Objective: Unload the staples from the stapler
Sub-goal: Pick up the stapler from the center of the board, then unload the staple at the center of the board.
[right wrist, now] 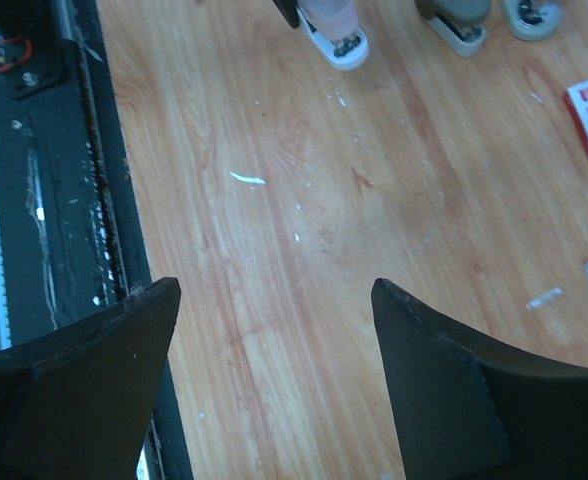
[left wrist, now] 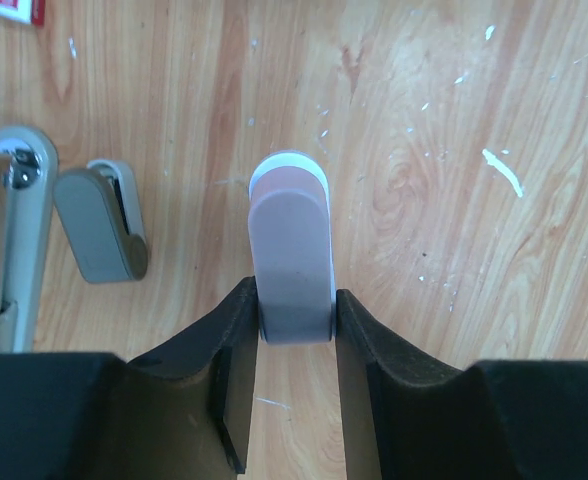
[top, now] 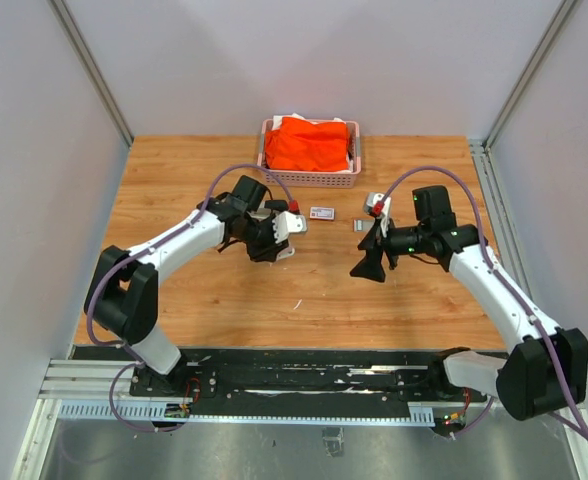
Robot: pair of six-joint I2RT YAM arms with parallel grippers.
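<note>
My left gripper is shut on the sides of a pale lilac-white stapler, which is held above the wood and points away from the wrist. In the top view the left gripper holds the stapler left of centre. My right gripper hangs open over bare wood with nothing between its fingers, and the right gripper is well to the right of the stapler. Small silvery-grey strips that look like staples lie near the right arm. No staples show in the held stapler.
A grey stapler and a white one with metal showing lie just left of the held stapler. A small white box with a red label sits behind them. A pink basket with orange cloth stands at the back. Pale flecks dot the wood.
</note>
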